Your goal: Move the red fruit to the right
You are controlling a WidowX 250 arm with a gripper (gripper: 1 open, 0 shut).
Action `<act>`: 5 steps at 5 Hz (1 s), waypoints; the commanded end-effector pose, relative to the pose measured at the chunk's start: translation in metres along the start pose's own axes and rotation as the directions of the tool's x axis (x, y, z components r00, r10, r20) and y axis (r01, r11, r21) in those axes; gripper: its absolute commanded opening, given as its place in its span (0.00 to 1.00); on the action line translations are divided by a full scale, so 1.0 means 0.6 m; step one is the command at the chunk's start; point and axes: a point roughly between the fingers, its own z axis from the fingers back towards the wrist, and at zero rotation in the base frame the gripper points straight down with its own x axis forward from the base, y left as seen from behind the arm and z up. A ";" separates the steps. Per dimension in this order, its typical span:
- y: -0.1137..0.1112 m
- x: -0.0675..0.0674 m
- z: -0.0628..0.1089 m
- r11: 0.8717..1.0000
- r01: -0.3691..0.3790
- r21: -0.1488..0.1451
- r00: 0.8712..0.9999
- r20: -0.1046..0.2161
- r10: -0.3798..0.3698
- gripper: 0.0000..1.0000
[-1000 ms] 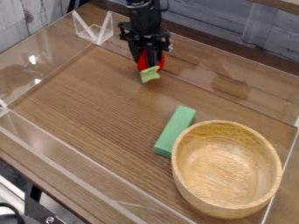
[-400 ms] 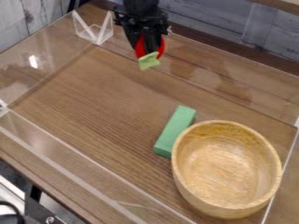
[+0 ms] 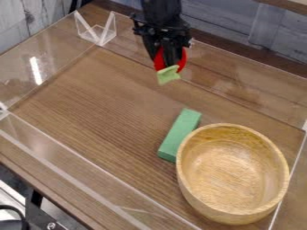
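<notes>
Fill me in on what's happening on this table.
A single robot arm's black claw is shut on a small glossy red strawberry-like toy fruit with a pale green leafy cap, holding it in the air above the wooden table, near the back. A green rectangular block lies flat beside a round wooden bowl, which is empty.

A fruit (image 3: 170, 69) hung in a gripper (image 3: 170, 65) above the table (image 3: 84, 108). Nearer the camera lay a block (image 3: 180, 134), touching a bowl (image 3: 232, 172) to its right.
</notes>
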 end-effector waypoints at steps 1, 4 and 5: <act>-0.016 0.007 0.020 0.999 0.046 0.019 0.998 0.051 -0.047 0.00; -0.016 0.000 -0.023 0.995 0.093 0.019 0.996 0.006 -0.093 0.00; -0.018 -0.003 -0.032 0.995 0.103 0.015 0.995 -0.005 -0.103 0.00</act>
